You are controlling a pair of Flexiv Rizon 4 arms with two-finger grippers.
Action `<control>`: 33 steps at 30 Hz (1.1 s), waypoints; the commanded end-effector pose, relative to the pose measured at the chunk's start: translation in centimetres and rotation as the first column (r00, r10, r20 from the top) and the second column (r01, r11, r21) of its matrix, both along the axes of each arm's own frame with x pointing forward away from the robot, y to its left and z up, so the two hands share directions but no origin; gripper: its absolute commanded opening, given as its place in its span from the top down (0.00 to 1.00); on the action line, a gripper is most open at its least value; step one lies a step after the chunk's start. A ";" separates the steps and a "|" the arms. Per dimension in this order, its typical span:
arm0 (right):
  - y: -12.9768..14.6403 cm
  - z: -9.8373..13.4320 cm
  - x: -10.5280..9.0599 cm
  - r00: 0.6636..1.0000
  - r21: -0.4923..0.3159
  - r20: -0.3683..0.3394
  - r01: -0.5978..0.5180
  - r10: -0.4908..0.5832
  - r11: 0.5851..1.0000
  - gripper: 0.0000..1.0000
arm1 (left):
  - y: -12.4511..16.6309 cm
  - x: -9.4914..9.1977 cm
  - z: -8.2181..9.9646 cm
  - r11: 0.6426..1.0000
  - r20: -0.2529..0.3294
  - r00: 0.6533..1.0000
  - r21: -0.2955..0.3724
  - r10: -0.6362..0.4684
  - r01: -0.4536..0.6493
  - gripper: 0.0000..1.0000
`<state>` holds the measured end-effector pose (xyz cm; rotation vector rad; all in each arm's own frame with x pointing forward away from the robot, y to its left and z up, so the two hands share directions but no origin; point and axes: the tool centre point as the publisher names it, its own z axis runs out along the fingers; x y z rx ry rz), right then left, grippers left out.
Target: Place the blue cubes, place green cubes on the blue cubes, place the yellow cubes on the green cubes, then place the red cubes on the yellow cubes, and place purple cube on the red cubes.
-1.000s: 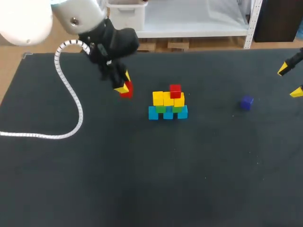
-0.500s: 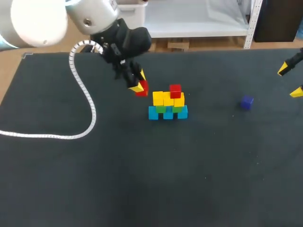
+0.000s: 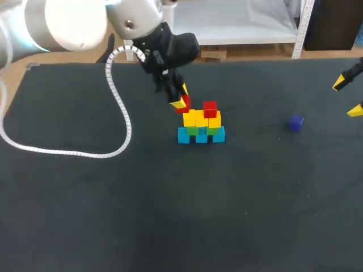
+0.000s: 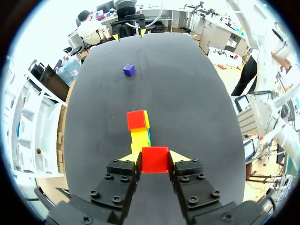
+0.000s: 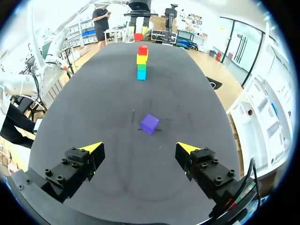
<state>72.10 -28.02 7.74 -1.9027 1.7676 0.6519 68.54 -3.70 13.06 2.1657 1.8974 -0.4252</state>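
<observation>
My left arm (image 3: pixel 68 20) is white, trailing a ribbed white cable (image 3: pixel 122 122). My left gripper (image 4: pixel 154 157) and right gripper (image 5: pixel 139 147) are black, screw-studded and yellow-tipped.

In the head view, the right arm is cut off by the view's edge. Only the two yellow fingertips (image 3: pixel 340 83) of the right tool (image 3: pixel 347 96) are seen, well apart from the stack (image 3: pixel 201 126). The left arm (image 3: pixel 68 22) and the white cable (image 3: pixel 120 110) are likewise cut off, at the side away from the stack.

The red cube (image 3: pixel 182 106) held just beside the stack's top is largely covered by the left tool (image 3: pixel 181 102). In the left wrist view, the stack's lower layers are mostly hidden under the upper ones. In the right wrist view, the stack is seen end-on, so the number of cubes in each layer cannot be told.
</observation>
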 end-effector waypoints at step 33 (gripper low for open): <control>0.0 0.0 0.0 1.000 0.002 0.000 -0.001 0.001 1.000 0.00 | -2.7 2.0 -2.4 0.998 -0.076 0.995 -0.003 0.063 -0.064 1.00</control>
